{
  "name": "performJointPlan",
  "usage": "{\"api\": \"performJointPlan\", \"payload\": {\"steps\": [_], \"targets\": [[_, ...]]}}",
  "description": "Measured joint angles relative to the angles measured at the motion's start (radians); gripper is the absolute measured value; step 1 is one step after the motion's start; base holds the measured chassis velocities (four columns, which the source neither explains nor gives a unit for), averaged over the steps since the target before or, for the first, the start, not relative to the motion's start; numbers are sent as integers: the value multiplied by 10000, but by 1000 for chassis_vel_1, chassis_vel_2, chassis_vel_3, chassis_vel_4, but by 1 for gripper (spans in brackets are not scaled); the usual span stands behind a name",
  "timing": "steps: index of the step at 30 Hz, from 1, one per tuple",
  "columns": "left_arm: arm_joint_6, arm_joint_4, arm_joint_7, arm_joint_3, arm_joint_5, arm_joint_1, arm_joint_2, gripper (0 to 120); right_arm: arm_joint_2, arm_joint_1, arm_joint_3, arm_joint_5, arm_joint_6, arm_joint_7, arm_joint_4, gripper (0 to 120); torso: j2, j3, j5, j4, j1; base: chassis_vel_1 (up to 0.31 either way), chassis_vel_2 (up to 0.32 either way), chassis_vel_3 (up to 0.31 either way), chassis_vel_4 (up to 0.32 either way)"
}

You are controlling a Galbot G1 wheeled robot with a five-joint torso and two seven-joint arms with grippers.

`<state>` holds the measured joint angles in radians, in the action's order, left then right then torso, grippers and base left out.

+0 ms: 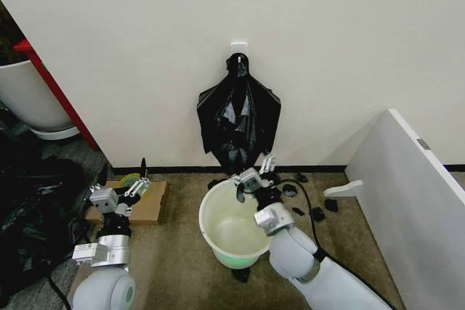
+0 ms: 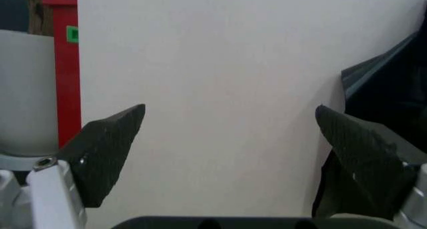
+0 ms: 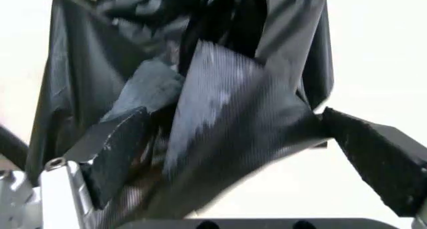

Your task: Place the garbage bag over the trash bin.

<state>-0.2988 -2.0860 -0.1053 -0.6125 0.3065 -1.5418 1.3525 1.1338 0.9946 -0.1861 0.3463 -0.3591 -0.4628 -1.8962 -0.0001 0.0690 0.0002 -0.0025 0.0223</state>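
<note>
The round white trash bin stands on the carpet by the wall, open and unlined. Above it a black bag bundle with a knotted top hangs from a white wall hook. My right gripper is open over the bin's far rim, at the bundle's lower end. In the right wrist view a glossy, greyish fold of black plastic hangs between its spread fingers. I cannot tell whether that fold is a single garbage bag. My left gripper is open above a cardboard box, facing the wall.
A cardboard box with a tape roll lies left of the bin. Black plastic sheeting and a white tub beside a red stand are at far left. A white panel slants at right, with a cable along my right arm.
</note>
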Motion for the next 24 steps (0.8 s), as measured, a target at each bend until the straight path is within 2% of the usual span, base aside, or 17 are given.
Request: {"api": "performJointPlan", "payload": {"steps": [5,8,11,15,18,19,24], "targets": [[-10,14,-5,-9,6,8,-15,100,-12,85,150,527,-248,-90,106,95,0,0,1,0,0,0,0,0,0],[-18,7,-7,8,3,-3,-13,100,6,170,407,727,-118,-94,113,82,0,0,0,0,0,0,0,0,0],[-20,-6,-7,15,2,-2,-11,100,-2,246,551,857,46,-94,108,76,0,0,0,0,0,0,0,0,0],[-20,-58,-8,30,-13,-3,-13,100,-42,450,824,1197,429,-90,1,57,0,-1,1,-1,0,0,0,0,0],[-20,-91,-9,47,-37,-14,-10,100,-46,558,977,1353,649,-114,-84,48,0,-1,1,0,0,0,0,0,0],[-20,-91,-9,47,-37,-14,-10,100,-46,558,977,1353,649,-114,-84,48,0,-1,1,0,0,0,0,0,0],[-33,-151,-9,66,-81,-93,1,100,-35,742,1263,1447,1088,-171,-228,25,0,-1,0,0,0,0,0,0,0]]}}
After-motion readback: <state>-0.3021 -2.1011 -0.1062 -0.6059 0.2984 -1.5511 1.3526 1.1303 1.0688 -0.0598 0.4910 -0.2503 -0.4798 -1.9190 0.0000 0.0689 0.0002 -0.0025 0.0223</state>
